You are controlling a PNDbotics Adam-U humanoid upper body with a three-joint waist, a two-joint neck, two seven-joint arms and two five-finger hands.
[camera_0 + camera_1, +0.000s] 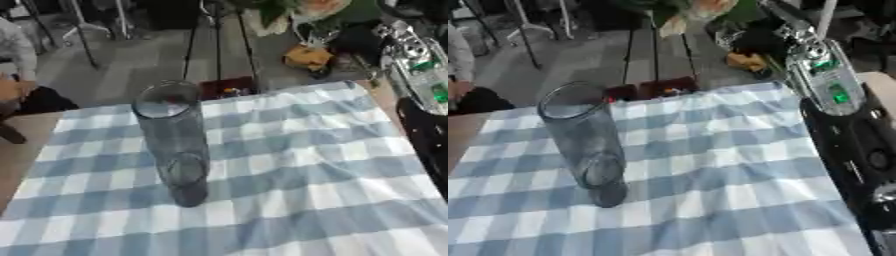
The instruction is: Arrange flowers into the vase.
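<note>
Clear cylindrical vase (173, 142) on checkered cloth (297, 175)

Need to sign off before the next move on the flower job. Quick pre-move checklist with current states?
1. Vase upright on the checked cloth: ok.
2. Vase mouth clear, nothing inside yet: ok.
3. Flowers located: they show at the top edge, beyond the table, near the end of the right arm: ok.
4. Right hand's hold on the flowers: cannot tell, the hand shows but its grip is not made out.
5. Left hand ready: cannot tell, it shows in neither view.
6. Cloth flat around the vase: not ok, creases run across it to the right of the vase.
</note>
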